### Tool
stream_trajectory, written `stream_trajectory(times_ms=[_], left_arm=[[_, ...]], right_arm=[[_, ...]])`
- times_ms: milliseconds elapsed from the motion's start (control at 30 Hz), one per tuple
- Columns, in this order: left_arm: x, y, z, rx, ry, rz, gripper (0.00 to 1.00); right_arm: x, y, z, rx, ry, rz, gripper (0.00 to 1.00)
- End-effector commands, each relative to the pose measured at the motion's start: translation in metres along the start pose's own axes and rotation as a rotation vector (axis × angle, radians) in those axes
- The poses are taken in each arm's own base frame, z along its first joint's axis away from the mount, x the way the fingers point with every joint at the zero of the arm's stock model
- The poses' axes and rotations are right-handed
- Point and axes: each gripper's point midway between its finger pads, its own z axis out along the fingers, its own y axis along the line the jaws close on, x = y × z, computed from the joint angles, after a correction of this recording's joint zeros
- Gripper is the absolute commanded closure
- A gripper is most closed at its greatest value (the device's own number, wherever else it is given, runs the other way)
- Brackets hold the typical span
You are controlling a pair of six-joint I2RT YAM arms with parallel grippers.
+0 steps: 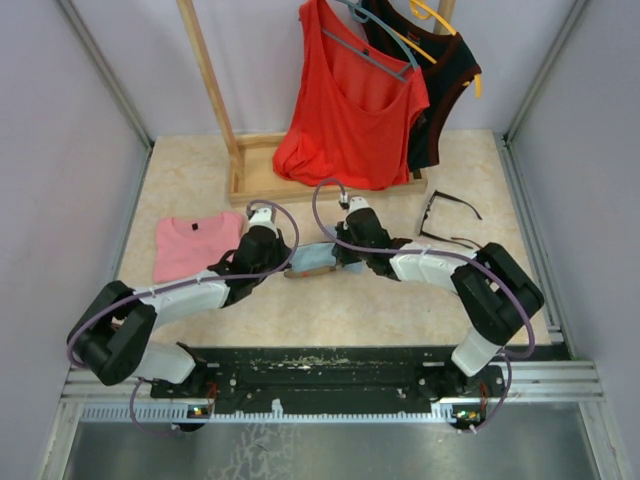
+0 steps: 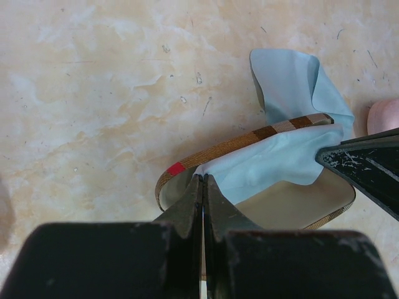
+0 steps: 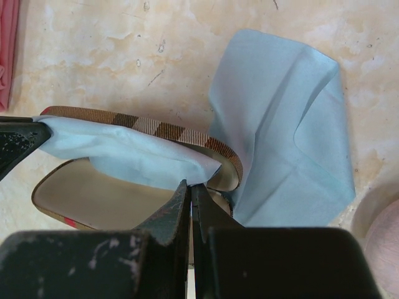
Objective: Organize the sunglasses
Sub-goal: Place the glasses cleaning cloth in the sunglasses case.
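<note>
A: Sunglasses (image 1: 448,215) are being left well right of the plaid case (image 2: 249,138).
B: Left hand (image 2: 203,182) and right hand (image 3: 190,187) are being held apart at its mouth; the cloth (image 3: 280,124) is likely being dragged out on withdrawal.

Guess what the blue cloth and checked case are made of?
The blue cloth looks like thin, soft, matte fabric: it folds and drapes. The plaid case seems fabric-covered with smooth beige lining; its rim keeps shape, so probably stiff.
</note>
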Motion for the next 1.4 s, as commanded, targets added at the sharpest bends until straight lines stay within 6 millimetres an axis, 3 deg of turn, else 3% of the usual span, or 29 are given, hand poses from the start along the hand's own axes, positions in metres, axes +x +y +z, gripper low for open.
stream_trajectory(times_ms=[0, 733, 1367], left_arm=[[-0.004, 0.006, 0.003, -0.018, -0.031, 0.005, 1.00], [0.005, 0.010, 0.005, -0.022, -0.015, 0.011, 1.00], [0.011, 0.011, 0.007, -0.021, 0.001, 0.017, 0.74]], right_arm=[[-0.033, 0.007, 0.005, -0.013, -0.083, -0.013, 1.00], [-0.031, -0.001, 0.017, 0.024, -0.067, -0.024, 1.00], [-0.031, -0.001, 0.018, 0.023, -0.064, -0.028, 0.99]])
